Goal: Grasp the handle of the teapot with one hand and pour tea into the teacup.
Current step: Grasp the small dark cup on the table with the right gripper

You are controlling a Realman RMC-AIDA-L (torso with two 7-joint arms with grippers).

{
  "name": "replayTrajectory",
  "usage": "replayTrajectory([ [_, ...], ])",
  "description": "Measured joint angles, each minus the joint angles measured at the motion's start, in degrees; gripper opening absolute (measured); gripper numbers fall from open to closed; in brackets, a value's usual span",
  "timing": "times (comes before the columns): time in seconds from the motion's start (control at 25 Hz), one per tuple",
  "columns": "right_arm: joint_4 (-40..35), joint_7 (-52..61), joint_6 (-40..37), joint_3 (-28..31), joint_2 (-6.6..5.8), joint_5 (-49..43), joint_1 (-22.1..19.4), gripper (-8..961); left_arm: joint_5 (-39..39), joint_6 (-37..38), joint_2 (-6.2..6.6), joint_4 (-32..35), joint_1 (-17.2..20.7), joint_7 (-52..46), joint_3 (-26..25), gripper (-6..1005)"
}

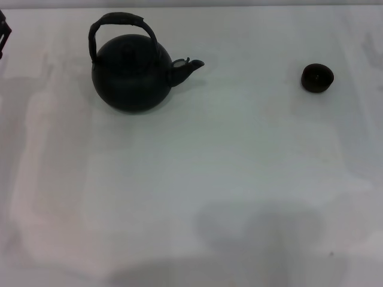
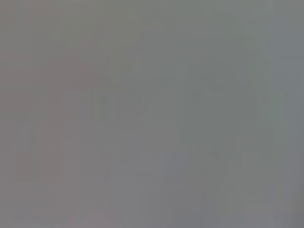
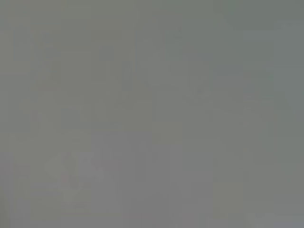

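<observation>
The round matte black teapot (image 1: 131, 75) stands upright on the white table at the back left, its short spout (image 1: 187, 66) pointing right toward the teacup. Its arched black handle (image 1: 119, 21) rises over the lid, and nothing holds it. The tiny dark teacup (image 1: 317, 78) sits alone at the back right, well apart from the pot. A dark bit of my left gripper (image 1: 3, 33) shows at the head view's far left edge, left of the teapot and clear of it. My right gripper is out of view. Both wrist views show only a plain grey surface.
The white table (image 1: 191, 191) stretches wide between the teapot and the teacup and toward the front edge. A soft shadow lies on it near the front middle.
</observation>
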Motion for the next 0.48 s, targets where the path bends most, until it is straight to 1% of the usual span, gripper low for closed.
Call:
replayTrajectory([
  [0.24, -0.8, 0.0, -2.3, 0.0, 0.02, 0.0, 1.0, 843, 0.2, -1.8, -0.01, -0.3, -1.0, 0.0, 0.3, 886],
  [0.48, -0.9, 1.2, -2.6, 0.0, 0.01, 0.0, 1.1, 842, 0.2, -4.9, 0.14, -0.4, -2.7, 0.2, 0.2, 886],
])
